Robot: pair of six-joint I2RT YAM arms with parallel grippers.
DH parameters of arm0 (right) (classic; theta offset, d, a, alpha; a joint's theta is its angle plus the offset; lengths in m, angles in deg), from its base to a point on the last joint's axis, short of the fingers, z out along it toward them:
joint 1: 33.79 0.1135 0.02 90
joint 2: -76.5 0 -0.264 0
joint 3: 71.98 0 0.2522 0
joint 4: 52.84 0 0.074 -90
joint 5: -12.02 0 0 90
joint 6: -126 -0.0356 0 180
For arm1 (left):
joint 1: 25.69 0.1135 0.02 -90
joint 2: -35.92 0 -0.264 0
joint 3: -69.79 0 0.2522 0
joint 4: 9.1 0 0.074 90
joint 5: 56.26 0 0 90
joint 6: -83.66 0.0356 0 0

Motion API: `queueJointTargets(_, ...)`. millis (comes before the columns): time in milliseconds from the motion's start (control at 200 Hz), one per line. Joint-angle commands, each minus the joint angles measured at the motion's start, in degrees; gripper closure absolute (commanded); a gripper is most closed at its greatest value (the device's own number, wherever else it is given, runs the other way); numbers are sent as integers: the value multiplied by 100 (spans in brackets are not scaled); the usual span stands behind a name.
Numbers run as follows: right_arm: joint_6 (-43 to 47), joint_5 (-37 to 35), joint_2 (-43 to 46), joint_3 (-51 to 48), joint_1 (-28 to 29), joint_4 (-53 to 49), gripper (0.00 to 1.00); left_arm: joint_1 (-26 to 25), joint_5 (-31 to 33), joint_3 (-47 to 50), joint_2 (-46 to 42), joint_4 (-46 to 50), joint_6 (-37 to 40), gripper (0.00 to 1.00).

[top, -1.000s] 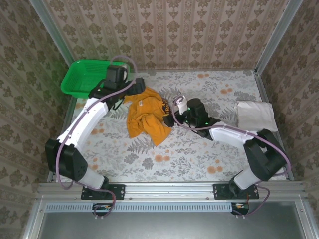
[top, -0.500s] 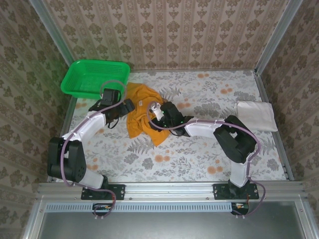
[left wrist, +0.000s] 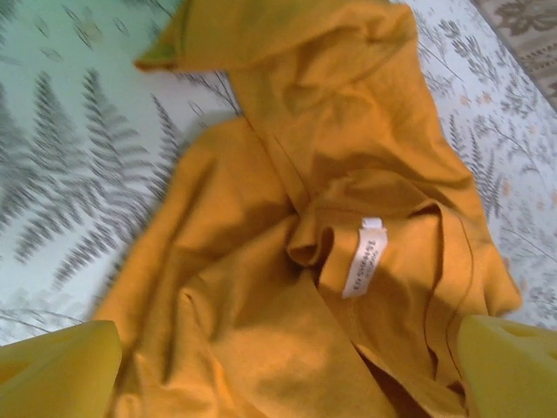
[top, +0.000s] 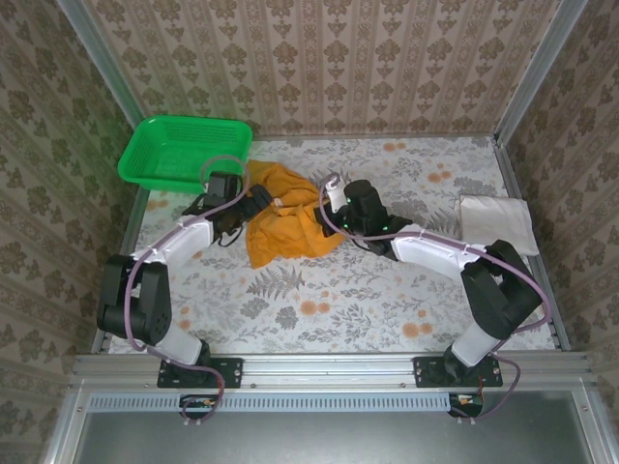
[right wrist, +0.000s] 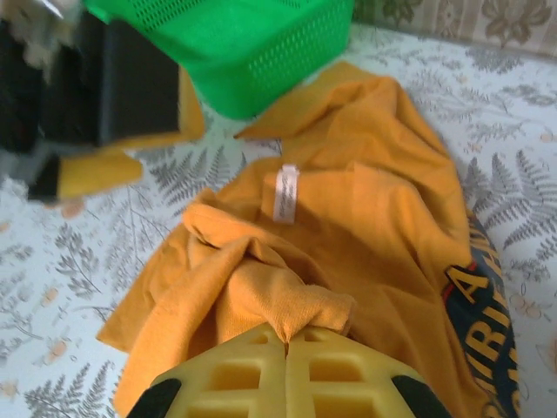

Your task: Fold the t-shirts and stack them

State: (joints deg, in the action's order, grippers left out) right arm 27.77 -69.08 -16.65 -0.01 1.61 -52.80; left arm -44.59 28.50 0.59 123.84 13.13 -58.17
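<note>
The mustard-orange t-shirt (top: 280, 224) lies crumpled on the table left of centre, its white neck label (left wrist: 365, 257) facing up and part of the dark blue print (right wrist: 487, 322) showing. My right gripper (right wrist: 287, 335) is shut on a bunched fold of this shirt; from above it (top: 327, 211) sits at the shirt's right side. My left gripper (left wrist: 287, 379) hangs open just above the shirt's left part, one yellow finger (left wrist: 52, 366) on each side, and it (top: 254, 203) sits at the shirt's left edge. The white t-shirt (top: 496, 222) lies folded at the far right.
A green mesh basket (top: 184, 150) stands at the back left corner, close behind the left arm and shirt (right wrist: 244, 43). The floral tablecloth (top: 387, 290) runs to metal rails on both sides and along the front.
The right gripper reached into the mustard shirt, shut on a fold and drew it back to the right. The left gripper came down from the basket to the shirt's left edge, staying open.
</note>
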Motion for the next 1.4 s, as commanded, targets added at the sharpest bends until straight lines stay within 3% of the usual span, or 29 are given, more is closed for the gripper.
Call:
queueJointTargets(0, -333, 501, 28, -104, 63, 179, 100, -355, -44, 256, -302, -351, -792, 0)
queueJointTargets(210, -350, 951, -67, -32, 189, 351, 100, -640, -1, 1012, -1067, -534, -1271, 0)
queueJointTargets(420, 44, 1530, -282, 87, 433, 214, 100, -661, -355, 1360, -1076, -1202, -1939, 3)
queueJointTargets(715, 442, 1682, -347, 225, 689, -75, 100, -402, -431, 1054, -471, -1276, -1877, 28)
queueJointTargets(845, 466, 1723, -418, 288, 714, -91, 100, -389, -597, 991, -118, -1472, -2040, 34)
queueJointTargets(1045, 677, 1847, -670, 544, 780, -421, 100, -377, -632, 658, 99, -1313, -1878, 59)
queueJointTargets(1125, 682, 1826, -679, 527, 784, -426, 100, -373, -562, 530, 22, -1032, -1755, 59)
queueJointTargets(1255, 708, 1731, -645, 463, 781, -418, 100, -377, -262, 459, -273, -501, -1557, 45)
queueJointTargets(1395, 717, 1729, -677, 439, 780, -384, 100, -386, -74, 405, -519, -73, -1385, 45)
